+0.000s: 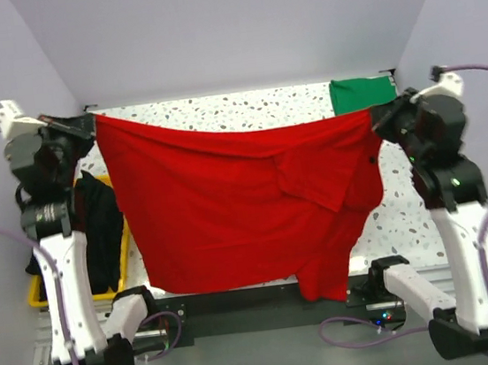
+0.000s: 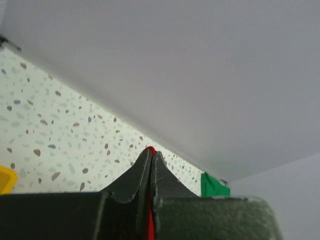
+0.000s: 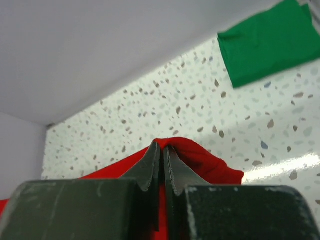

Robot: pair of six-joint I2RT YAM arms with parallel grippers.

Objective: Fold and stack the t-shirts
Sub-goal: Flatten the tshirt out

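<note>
- The left gripper (image 2: 151, 154) is nearest in its wrist view. Its two fingers are pressed together with a sliver of red cloth between them, so it pinches one top corner of the red shirt (image 1: 229, 202).
- The right gripper (image 3: 161, 149) is likewise pressed together, on a bunched fold of the same shirt at the opposite top corner.
- The red shirt hangs in the air between the two arms, spread like a curtain above the speckled table (image 1: 244, 107).
- Its top edge sags a little in the middle. Its right side is rumpled, with a flap doubled over and a tail drooping below the hem at the lower right.
- The green shirt (image 1: 362, 94) lies folded at the far right corner of the table, just behind the right gripper.
- A black shirt (image 1: 102, 226) lies in a yellow bin (image 1: 34, 297) on the left.
- The step in hand looks like spreading the red shirt so it can be laid flat for folding.
- To do it well, the arms would likely draw apart just enough to take out the sag and hold both corners level. They would then lower the hem first, so the cloth lands on bare table.
- The doubled right side is the risk. Set down as it is, it would probably crease, so it calls for a shake or a smoothing pass.
- The landing spot should avoid the green shirt.
</note>
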